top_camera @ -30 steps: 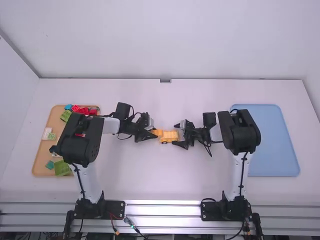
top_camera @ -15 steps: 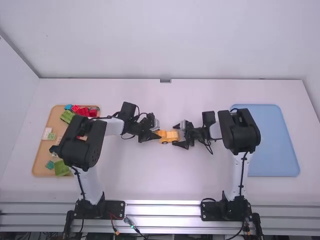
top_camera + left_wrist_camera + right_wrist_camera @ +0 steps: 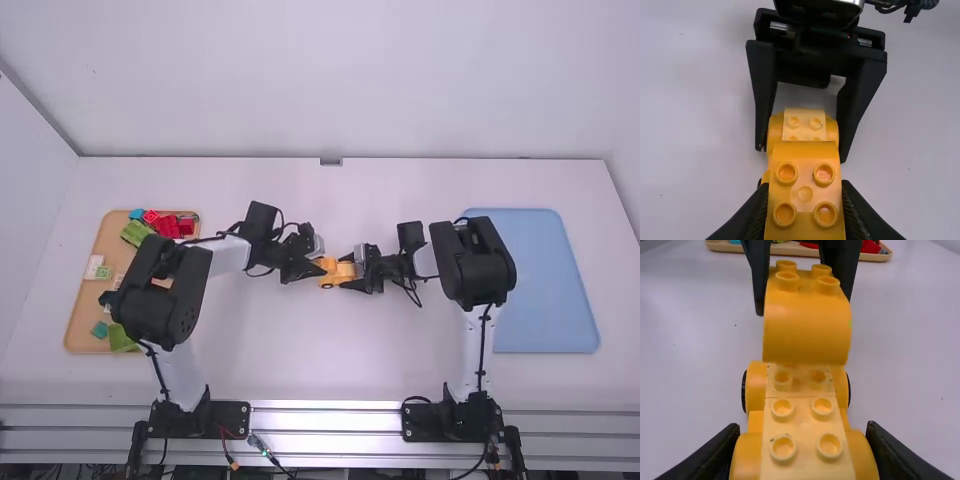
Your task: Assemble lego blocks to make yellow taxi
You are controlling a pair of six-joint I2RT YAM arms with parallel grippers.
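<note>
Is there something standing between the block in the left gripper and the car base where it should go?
Nothing visible stands between the block and the car base; the right gripper holds the base by its sides.

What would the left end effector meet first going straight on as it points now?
Likely the yellow wheeled base held in the right end effector: the rounded yellow block in the left end effector would reach it first. The gap in height is unclear, so it may pass just above.
</note>
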